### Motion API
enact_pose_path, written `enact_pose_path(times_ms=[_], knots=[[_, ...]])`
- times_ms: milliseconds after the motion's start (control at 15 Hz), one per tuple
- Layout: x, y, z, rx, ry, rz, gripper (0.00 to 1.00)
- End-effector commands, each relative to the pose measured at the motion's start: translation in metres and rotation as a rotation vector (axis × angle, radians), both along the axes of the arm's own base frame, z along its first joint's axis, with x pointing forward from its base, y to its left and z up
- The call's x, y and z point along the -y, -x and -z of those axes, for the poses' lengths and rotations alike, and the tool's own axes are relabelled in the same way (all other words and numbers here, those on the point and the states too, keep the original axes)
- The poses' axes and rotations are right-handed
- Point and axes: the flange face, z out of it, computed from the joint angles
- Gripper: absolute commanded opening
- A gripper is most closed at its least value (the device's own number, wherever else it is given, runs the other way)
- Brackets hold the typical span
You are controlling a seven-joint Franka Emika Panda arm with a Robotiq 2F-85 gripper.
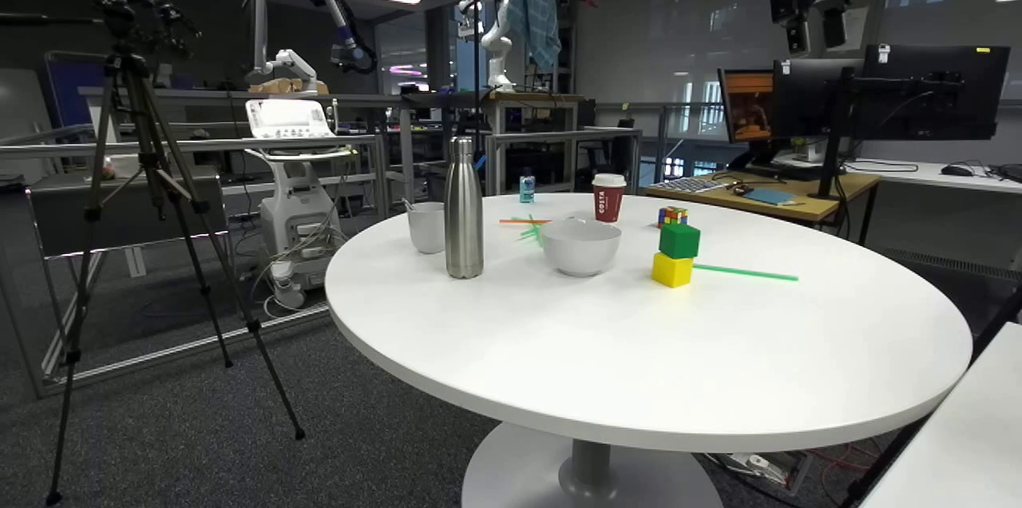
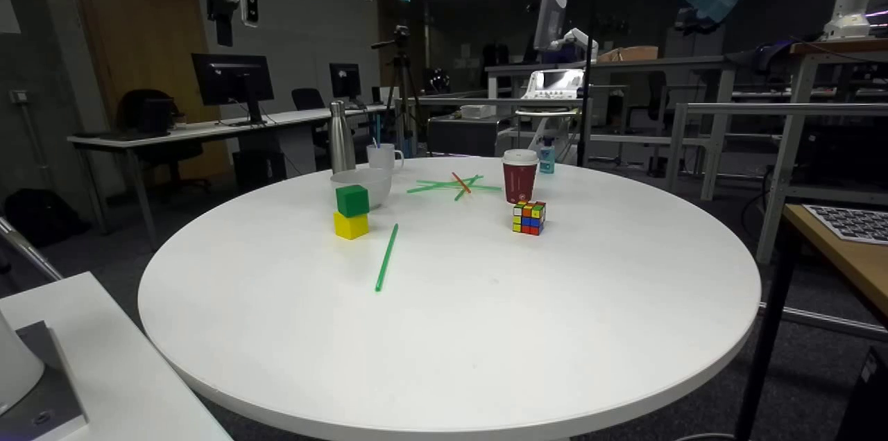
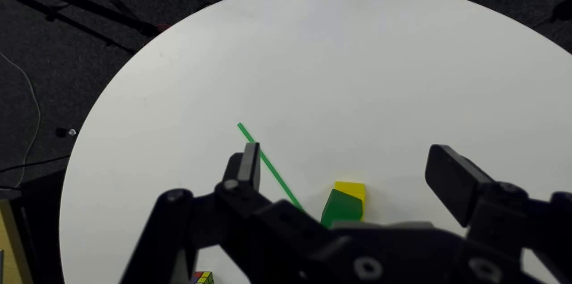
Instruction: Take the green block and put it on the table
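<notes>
Well, my gripper (image 3: 345,159) hangs high over the table (image 1: 527,348), its two jaws wide apart, well away from the green block (image 1: 679,241). I count one green block, and it sits on top of one yellow block (image 1: 671,271), touching it. Near the green block, one loose green straw (image 2: 387,257) lies flat on the white top. Just beside the green block, on another side, stands one white bowl (image 1: 580,248); farther from the green block, in that same direction, stand one stainless-steel bottle (image 1: 464,212) and one white mug (image 2: 381,157). Also farther from the green block than the bowl lie, crossed over one another, one orange straw (image 1: 523,221) and at least three green straws (image 2: 490,188), too tangled for me to count surely. Well apart from the green block I count one Rubik's cube (image 2: 529,218), and farther off one Costa takeaway cup (image 1: 608,200) and one small teal bottle (image 2: 547,159). As for room, the green block stands well in from the round rim. From it a broad sweep of white top runs out to the edge where one white side table (image 2: 104,344) stands close by. On the bowl's side of the green block, things crowd nearer and my room is tighter.
</notes>
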Motion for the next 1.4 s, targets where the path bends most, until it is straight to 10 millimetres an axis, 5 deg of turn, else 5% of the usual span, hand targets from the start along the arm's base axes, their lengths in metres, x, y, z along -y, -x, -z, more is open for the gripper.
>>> enact_pose_path(times_ms=[0, 1333], knots=[[0.000, -0.009, 0.004, 0.065, 0.005, 0.020, 1.00], [0.015, -0.109, 0.078, 0.385, -0.135, 0.077, 1.00]])
